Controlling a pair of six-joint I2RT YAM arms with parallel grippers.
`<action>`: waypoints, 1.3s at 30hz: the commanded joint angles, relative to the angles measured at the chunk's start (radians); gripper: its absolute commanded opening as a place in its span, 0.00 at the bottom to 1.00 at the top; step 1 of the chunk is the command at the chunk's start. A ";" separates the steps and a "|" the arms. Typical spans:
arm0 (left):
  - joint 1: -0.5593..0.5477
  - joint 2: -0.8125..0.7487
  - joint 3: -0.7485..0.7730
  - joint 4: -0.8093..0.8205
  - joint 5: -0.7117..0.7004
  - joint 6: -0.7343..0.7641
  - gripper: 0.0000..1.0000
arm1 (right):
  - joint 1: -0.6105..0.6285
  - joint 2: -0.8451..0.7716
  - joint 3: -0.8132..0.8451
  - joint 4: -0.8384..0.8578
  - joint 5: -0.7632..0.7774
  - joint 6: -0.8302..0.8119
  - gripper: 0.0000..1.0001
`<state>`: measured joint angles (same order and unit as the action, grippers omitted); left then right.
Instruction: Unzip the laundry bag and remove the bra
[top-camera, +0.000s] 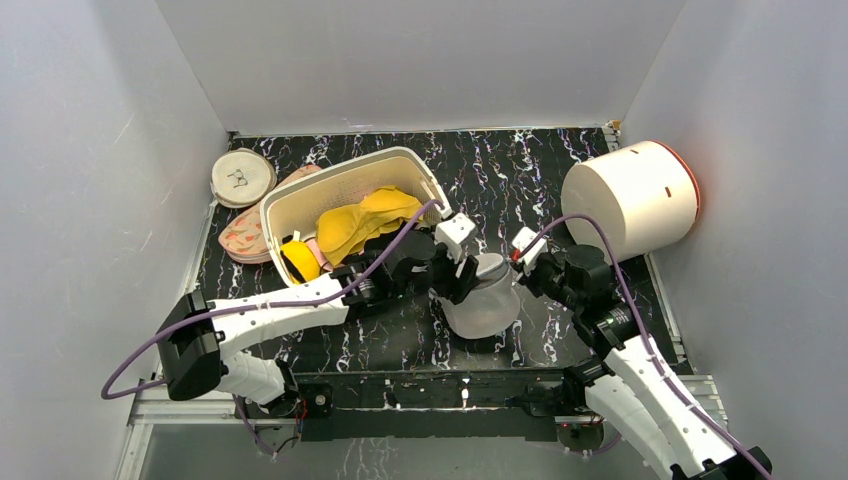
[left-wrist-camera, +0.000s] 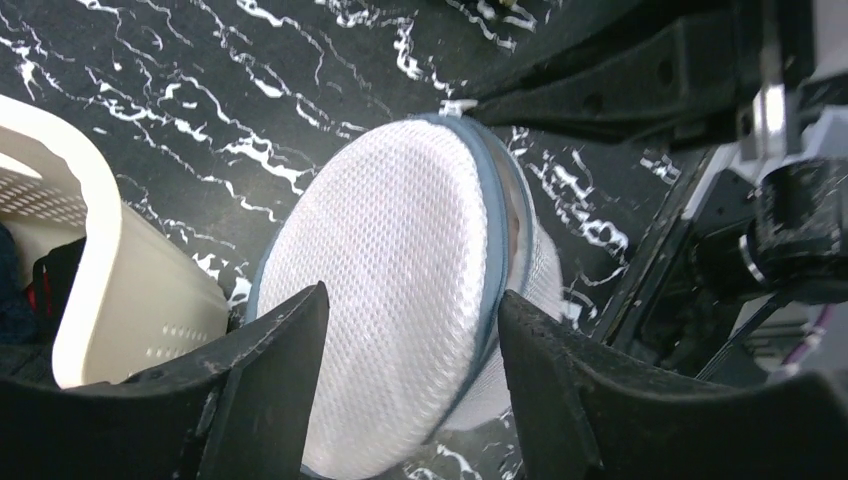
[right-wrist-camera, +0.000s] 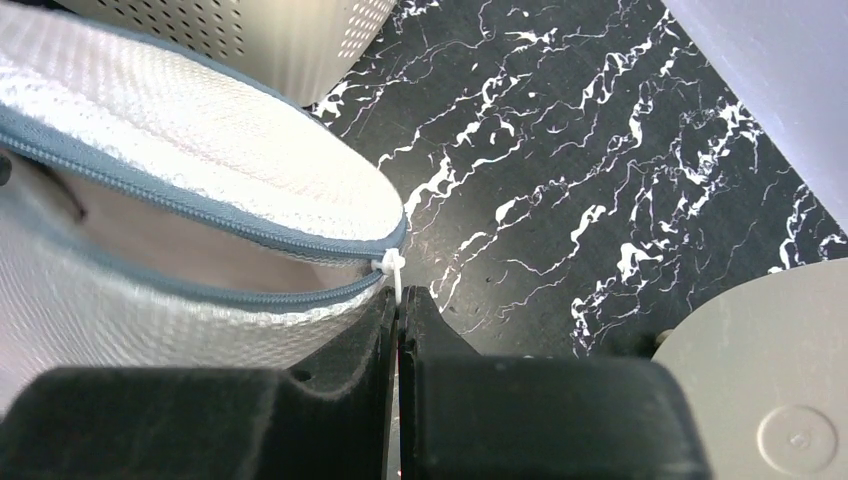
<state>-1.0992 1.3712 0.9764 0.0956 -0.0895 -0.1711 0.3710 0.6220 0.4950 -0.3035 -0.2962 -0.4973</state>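
Observation:
The laundry bag (top-camera: 490, 302), whitish mesh with a grey zip, lies on its side on the black marbled table between my two grippers. My left gripper (top-camera: 458, 278) is open at the lid end; in the left wrist view the lid (left-wrist-camera: 400, 280) fills the gap between the fingers (left-wrist-camera: 270, 380). My right gripper (right-wrist-camera: 398, 300) is shut on the white zip pull (right-wrist-camera: 392, 265) at the bag's right end (top-camera: 520, 262). The zip is partly open. Pale pink fabric of the bra (right-wrist-camera: 200, 250) shows through the gap inside the bag (right-wrist-camera: 200, 140).
A cream basket (top-camera: 300, 200) holding a yellow bra (top-camera: 360, 220) stands just left of the bag. A cream disc (top-camera: 242, 177) and a pink patterned disc (top-camera: 245, 240) lie beyond it. A white drum with a red rim (top-camera: 630, 195) lies at the right; walls enclose three sides.

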 joint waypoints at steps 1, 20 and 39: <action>0.007 0.012 0.084 0.008 0.010 -0.081 0.63 | -0.003 -0.034 0.034 0.056 0.023 -0.015 0.00; 0.035 0.283 0.317 -0.056 0.175 -0.297 0.76 | -0.003 -0.093 0.029 0.072 0.043 -0.009 0.00; 0.036 0.373 0.409 -0.110 0.156 -0.374 0.48 | -0.003 -0.102 0.027 0.073 0.036 -0.006 0.00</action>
<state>-1.0649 1.7191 1.3304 0.0296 0.0792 -0.5400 0.3691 0.5354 0.4950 -0.3035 -0.2577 -0.4992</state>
